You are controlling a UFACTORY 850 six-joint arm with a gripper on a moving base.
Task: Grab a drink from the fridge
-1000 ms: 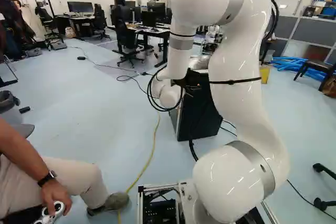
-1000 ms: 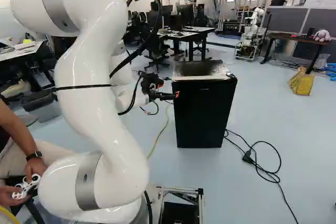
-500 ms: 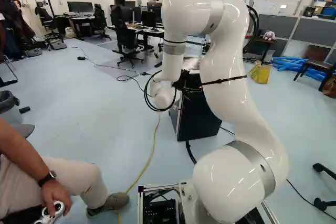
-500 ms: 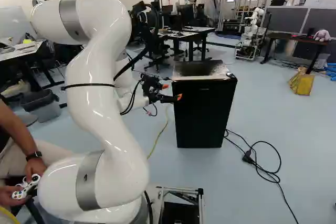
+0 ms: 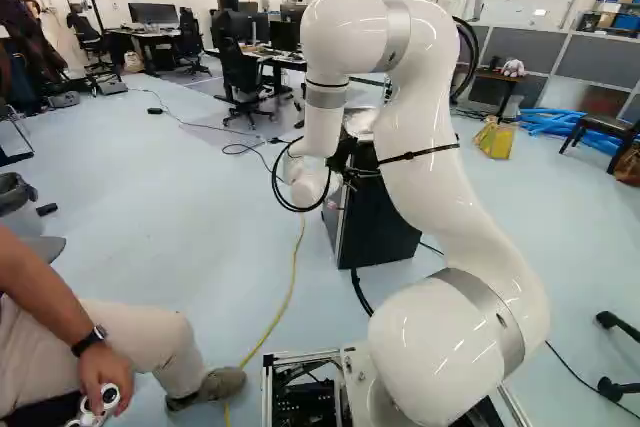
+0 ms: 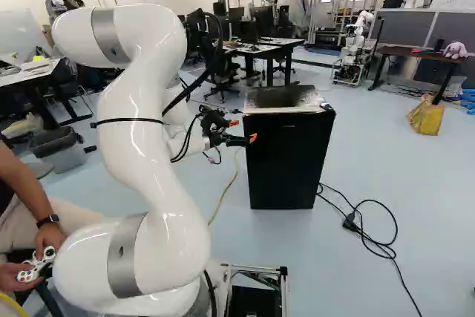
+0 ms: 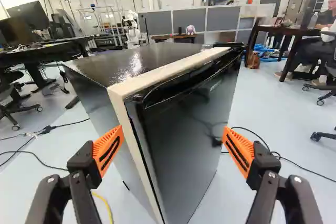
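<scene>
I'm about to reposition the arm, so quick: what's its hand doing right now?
Hand: open wide, holding nothing; the near corner of the fridge stands ahead of it.

Pale blue floor beneath black fridge, looped cable, yellow bag

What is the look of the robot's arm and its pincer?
The arm is glossy white and rounded, with grey bands, thin black straps and looping black cables. The pincer is black, with two fingers carrying orange pads that have dark slots.
</scene>
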